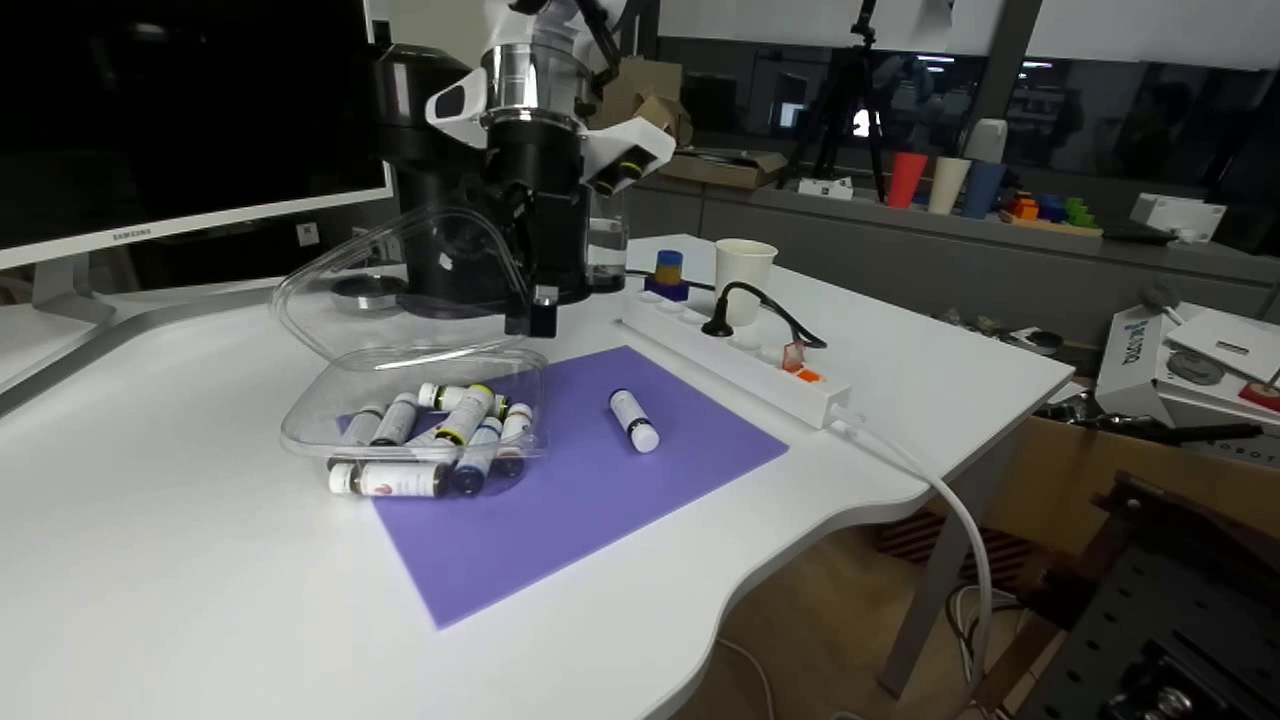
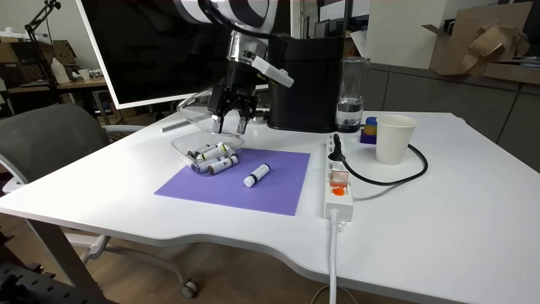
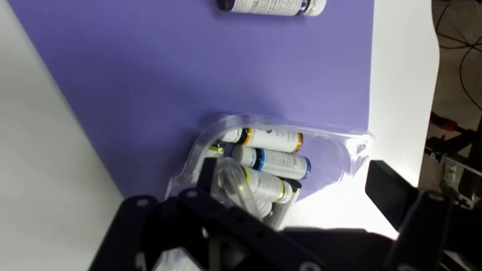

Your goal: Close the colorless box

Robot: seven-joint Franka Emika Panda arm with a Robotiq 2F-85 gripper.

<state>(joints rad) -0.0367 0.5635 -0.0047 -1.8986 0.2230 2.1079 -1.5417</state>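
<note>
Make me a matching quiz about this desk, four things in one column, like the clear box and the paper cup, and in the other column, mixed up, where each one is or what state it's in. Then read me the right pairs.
Things
1. Colorless plastic box
2. Claw
3. Paper cup
4. Loose white-capped bottle

Places and states
A. Standing upright beside the power strip
B. Lying on its side on the purple sheet
C. With its lid raised and several bottles inside
D. Jaws apart

Right pairs: 1-C, 2-D, 3-A, 4-B.
</note>
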